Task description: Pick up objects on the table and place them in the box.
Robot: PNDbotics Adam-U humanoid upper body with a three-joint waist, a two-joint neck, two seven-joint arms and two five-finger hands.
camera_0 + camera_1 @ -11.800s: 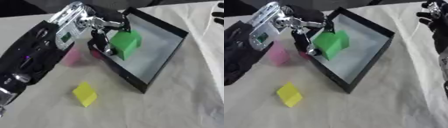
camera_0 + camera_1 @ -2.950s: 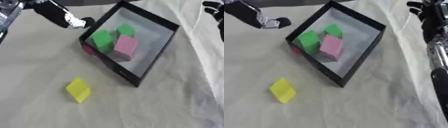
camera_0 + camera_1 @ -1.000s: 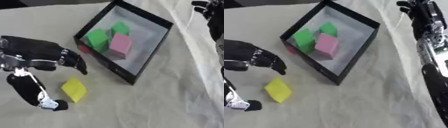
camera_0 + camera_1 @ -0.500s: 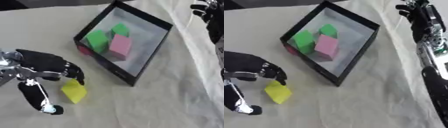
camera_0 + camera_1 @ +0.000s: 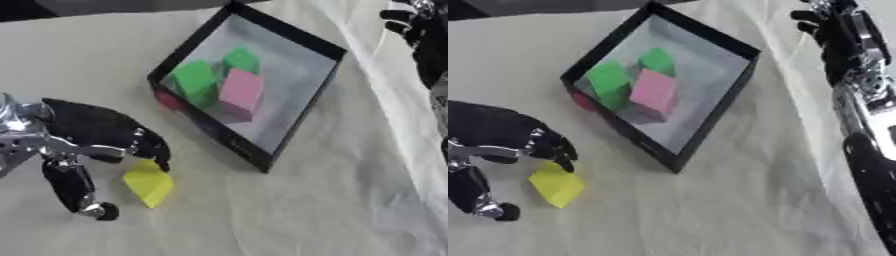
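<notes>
A yellow block (image 5: 149,183) lies on the cloth at the lower left. My left hand (image 5: 92,131) hovers over it. Its fingertips (image 5: 160,152) touch the block's upper edge and its thumb (image 5: 80,194) hangs apart to the block's left, so the hand stands open around the block. The black box (image 5: 300,117) lies tilted in the middle. It holds two green blocks (image 5: 196,81) and a pink block (image 5: 239,92). My right hand (image 5: 829,27) rests at the upper right, fingers relaxed, holding nothing.
A small red thing (image 5: 168,100) sits against the outside of the box's left wall. My right forearm (image 5: 864,125) runs down the right edge. A pale cloth (image 5: 289,210) covers the table.
My left hand has sunk lower and its fingertips now reach the yellow block's top edge. The thumb has drawn nearer to the block. The right hand has stayed put.
</notes>
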